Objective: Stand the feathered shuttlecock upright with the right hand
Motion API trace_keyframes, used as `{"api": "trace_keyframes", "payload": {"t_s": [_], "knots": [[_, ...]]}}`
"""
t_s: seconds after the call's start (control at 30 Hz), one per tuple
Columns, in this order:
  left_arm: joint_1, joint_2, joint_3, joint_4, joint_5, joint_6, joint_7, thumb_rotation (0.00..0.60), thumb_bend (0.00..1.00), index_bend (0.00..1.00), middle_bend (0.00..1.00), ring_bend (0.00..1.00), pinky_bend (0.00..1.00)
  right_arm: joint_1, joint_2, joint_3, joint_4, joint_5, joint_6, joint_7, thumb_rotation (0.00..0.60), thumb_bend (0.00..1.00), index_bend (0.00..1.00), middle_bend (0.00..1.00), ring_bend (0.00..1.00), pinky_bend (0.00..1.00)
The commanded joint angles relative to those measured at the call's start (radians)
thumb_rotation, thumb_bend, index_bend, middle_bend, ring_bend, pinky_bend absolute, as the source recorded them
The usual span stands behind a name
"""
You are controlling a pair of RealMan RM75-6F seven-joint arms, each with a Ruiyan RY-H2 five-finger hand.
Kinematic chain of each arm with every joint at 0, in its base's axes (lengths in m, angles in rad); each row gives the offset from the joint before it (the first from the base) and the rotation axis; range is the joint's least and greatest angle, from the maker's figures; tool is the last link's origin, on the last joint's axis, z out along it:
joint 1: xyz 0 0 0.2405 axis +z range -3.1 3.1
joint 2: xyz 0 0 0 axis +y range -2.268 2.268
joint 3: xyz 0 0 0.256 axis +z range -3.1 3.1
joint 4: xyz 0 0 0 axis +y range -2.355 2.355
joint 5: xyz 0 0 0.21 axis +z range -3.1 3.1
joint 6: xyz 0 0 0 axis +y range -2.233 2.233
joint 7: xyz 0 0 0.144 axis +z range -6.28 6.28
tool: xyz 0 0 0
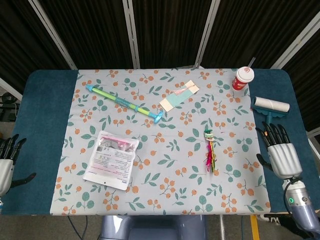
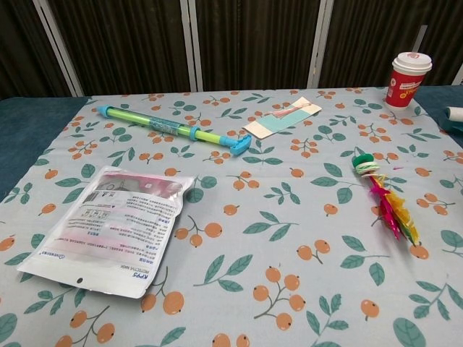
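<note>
The feathered shuttlecock [image 1: 210, 149] lies flat on the patterned cloth, its green and white base toward the far side and its pink, yellow and green feathers toward me; the chest view shows the shuttlecock [image 2: 384, 196] at the right. My right hand [image 1: 278, 152] is open, palm down, over the blue table edge to the right of the shuttlecock, well apart from it. My left hand [image 1: 7, 162] is open at the far left edge, holding nothing. Neither hand appears in the chest view.
A lint roller [image 1: 270, 106] lies just beyond my right hand. A red paper cup [image 1: 242, 78] stands at the back right. A blue-green toy tube [image 1: 123, 103], a paper card [image 1: 179, 95] and a mask packet [image 1: 110, 157] lie on the cloth [image 1: 170, 170].
</note>
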Motion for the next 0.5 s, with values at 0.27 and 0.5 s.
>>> {"api": "trace_keyframes", "payload": {"t_s": [0.27,0.5], "knots": [[0.002,-0.004,-0.001,0.000,0.001,0.006,0.012,0.552,0.14,0.09,0.00,0.00,0.00,0.057,0.030,-0.053,0.073,-0.127,-0.035,0.121,0.600,0.16,0.17,0.02,0.00,0.00],[0.004,-0.011,-0.002,-0.001,-0.001,0.012,0.027,0.554,0.14,0.09,0.00,0.00,0.00,0.131,0.009,-0.091,0.204,-0.276,-0.005,0.229,0.600,0.15,0.27,0.12,0.00,0.00]]}}
